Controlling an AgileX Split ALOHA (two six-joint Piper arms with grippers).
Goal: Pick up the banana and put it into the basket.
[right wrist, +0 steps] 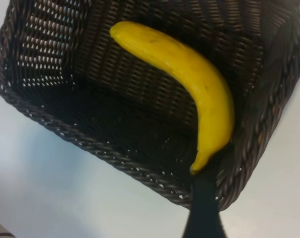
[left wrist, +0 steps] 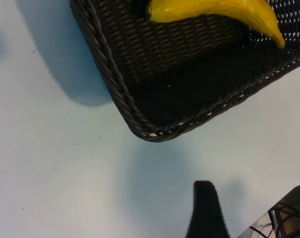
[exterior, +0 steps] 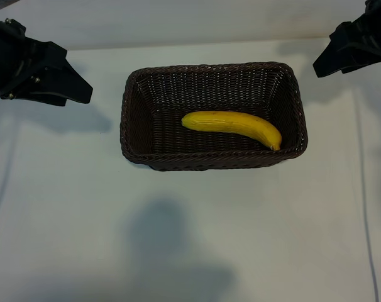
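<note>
Already the curved bright-yellow banana (exterior: 233,128) lies inside the rectangular dark-brown woven wicker basket (exterior: 129,100), toward its right end, touching the floor. Left gripper (exterior: 68,85) and right gripper (exterior: 335,60) hang well apart from it w/ fingers spread, holding nothing. Judgement: placing step done; next move, if any, is retract only.

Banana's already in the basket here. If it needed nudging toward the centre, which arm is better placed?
Right, probably. The banana lies toward the basket's right end, tip nearest the right gripper. The left gripper is farther off.
</note>
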